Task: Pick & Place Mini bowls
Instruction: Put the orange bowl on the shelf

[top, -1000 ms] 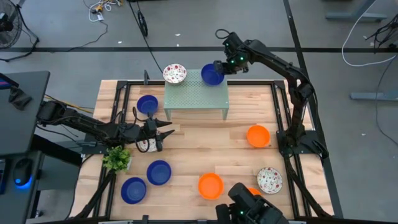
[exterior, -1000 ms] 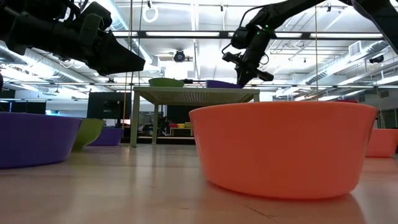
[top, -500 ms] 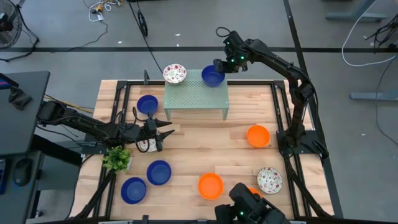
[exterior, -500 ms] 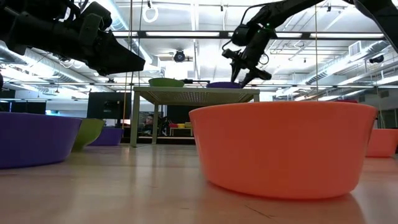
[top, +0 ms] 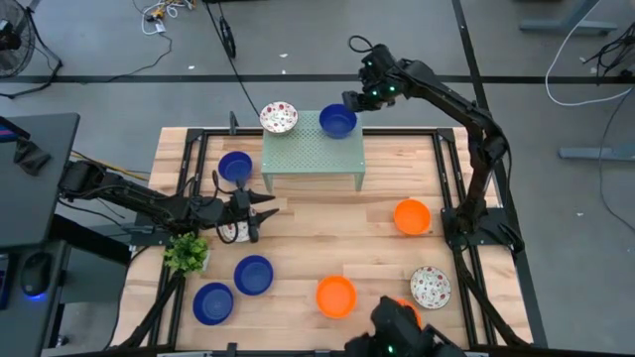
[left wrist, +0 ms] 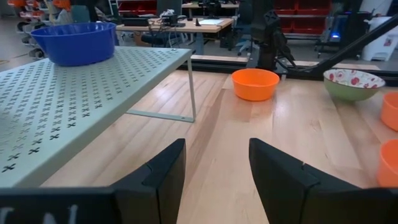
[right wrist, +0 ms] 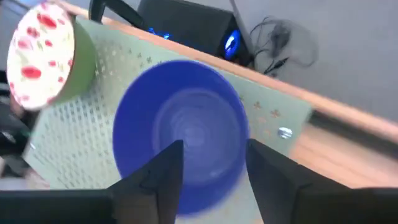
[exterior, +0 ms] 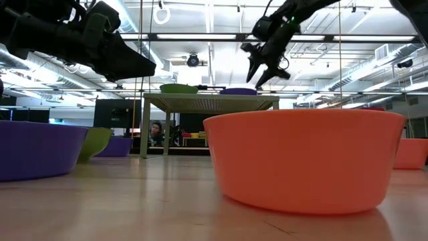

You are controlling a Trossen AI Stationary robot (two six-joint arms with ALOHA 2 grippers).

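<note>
A blue mini bowl [top: 337,122] [right wrist: 180,130] stands by its base on the far right corner of the pale green mesh stand [top: 313,159]. A white red-speckled mini bowl [top: 279,117] sits on the stand's far left corner. My right gripper [top: 349,100] [exterior: 261,70] hangs open just above the blue bowl's far rim, clear of it. My left gripper [top: 266,208] [left wrist: 217,155] stands open and still above the table, left of the stand, with nothing between its fingers.
On the table lie blue bowls [top: 235,166] [top: 253,274] [top: 212,302], orange bowls [top: 335,296] [top: 411,215] and a speckled bowl [top: 430,286]. A small green plant [top: 187,254] stands near the left edge. Bare wood lies between the stand and the near bowls.
My right gripper has opened and let go of the blue bowl, then risen a little toward the far edge. The bowl stays upright on the stand's far right corner.
</note>
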